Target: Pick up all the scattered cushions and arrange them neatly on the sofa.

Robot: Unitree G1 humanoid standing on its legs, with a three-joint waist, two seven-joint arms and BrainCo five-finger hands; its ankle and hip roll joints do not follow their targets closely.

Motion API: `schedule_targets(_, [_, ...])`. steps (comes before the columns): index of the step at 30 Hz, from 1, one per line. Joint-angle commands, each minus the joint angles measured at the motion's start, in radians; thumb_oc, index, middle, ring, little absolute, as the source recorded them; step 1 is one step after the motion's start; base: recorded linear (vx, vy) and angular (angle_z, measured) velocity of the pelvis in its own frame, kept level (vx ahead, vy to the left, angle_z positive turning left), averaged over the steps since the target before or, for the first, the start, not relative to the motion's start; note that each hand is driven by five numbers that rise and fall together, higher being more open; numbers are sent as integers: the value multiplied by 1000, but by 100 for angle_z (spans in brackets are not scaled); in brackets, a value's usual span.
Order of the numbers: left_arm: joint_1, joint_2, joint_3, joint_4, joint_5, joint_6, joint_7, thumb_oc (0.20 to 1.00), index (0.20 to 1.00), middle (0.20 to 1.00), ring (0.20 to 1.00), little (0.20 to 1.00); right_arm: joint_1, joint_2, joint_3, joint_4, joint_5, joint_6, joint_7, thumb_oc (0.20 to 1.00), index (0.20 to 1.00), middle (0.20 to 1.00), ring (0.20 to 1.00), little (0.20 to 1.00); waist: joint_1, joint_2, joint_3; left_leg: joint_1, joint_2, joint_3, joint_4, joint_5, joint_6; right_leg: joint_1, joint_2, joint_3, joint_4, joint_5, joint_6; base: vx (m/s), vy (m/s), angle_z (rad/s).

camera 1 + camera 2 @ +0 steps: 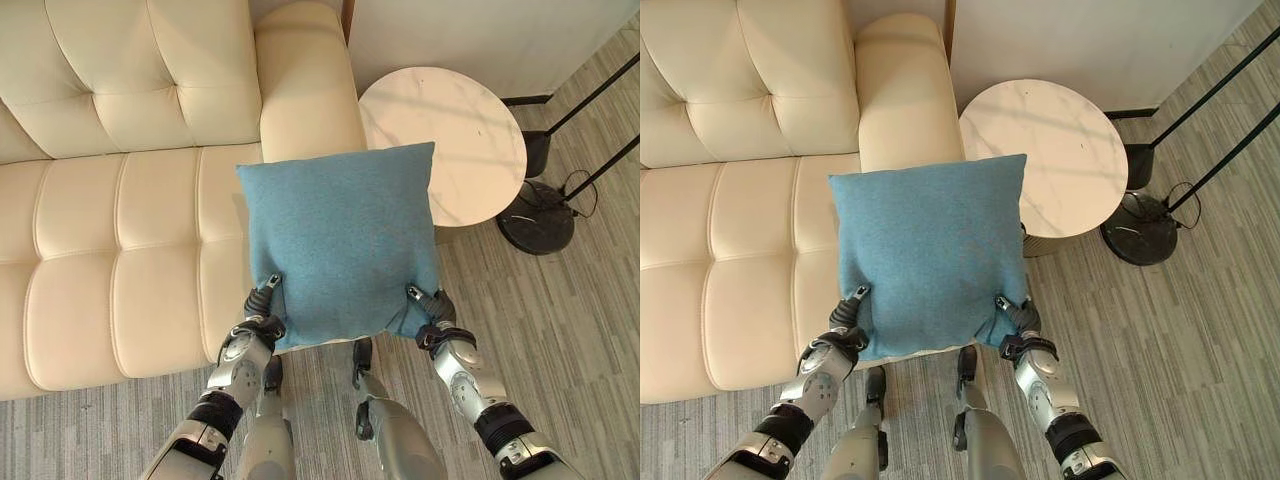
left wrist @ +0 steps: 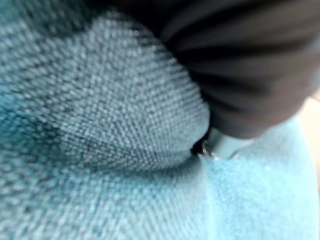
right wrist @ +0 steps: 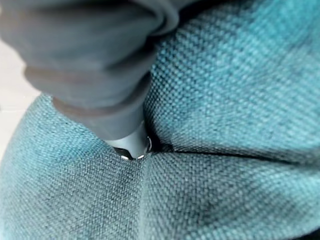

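A square blue cushion (image 1: 340, 245) hangs in the air in front of me, over the right end of the cream sofa (image 1: 120, 250) and its armrest. My left hand (image 1: 262, 305) pinches the cushion's lower left corner and my right hand (image 1: 430, 305) pinches its lower right corner, thumbs on the upper face. Close up, blue fabric (image 2: 125, 150) bulges against the left hand's dark cover (image 2: 250, 65). The same weave (image 3: 225, 125) folds round the right hand (image 3: 127, 145).
A round white marble side table (image 1: 455, 135) stands right of the sofa's armrest (image 1: 305, 80). A black floor lamp base (image 1: 537, 215) with slanted poles is further right on the grey wood-look floor. White wall behind.
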Motion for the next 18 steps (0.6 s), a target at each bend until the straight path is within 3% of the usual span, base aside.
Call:
schedule_targets(1, [-33, -124, -126, -181, 79, 2, -97, 200, 200, 200, 200, 200, -35, 80, 87, -131, -61, -2, 52, 200, 200, 200, 200, 200, 6, 17, -10, 9, 4, 12, -8, -49, -4, 98, -73, -1, -5, -160, 96, -3, 28, 4])
schedule_targets(10, [138, -43, -61, -416, 96, 20, -130, 200, 200, 200, 200, 200, 111, -33, 6, -420, -175, 20, 101, 200, 200, 200, 200, 200, 4, 15, -86, 82, -28, 10, -6, -93, 39, 163, -94, 12, 4, -168, 114, 24, 89, 0])
schedule_targets(18, [215, 14, -33, -547, 163, 13, -142, 200, 200, 200, 200, 200, 222, -33, -66, -558, -165, 5, 132, 200, 200, 200, 200, 200, -14, 13, -106, 120, -61, 33, -5, -119, 69, 162, -117, 24, 32, -133, 146, -60, 140, -3])
